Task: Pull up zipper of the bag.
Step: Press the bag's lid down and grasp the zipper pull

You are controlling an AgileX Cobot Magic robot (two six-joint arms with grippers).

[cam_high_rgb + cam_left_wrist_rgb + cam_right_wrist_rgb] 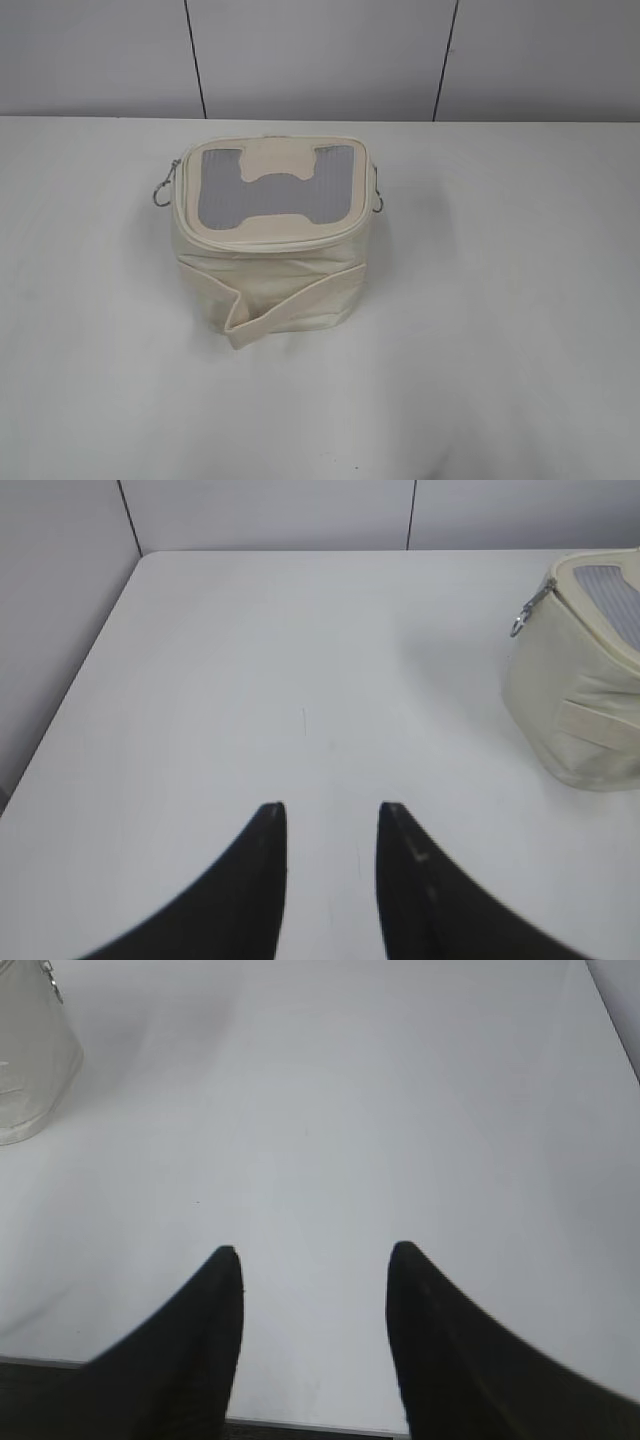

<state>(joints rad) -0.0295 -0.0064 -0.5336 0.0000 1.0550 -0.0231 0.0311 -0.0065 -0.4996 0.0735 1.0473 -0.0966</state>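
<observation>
On the white worktop (pixel 520 330) stood the bag (pixel 272 240) — grey wall panels (pixel 320 55) behind it; both tools (pixel 331 808) (pixel 314 1252) hovered apart, well clear of it.

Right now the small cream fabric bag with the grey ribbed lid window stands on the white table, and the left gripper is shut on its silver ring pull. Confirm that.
Not quite. The small cream fabric bag does stand on the white table, but the left gripper is open and holds nothing; the left wrist view shows it well short of the silver ring pull.
</observation>
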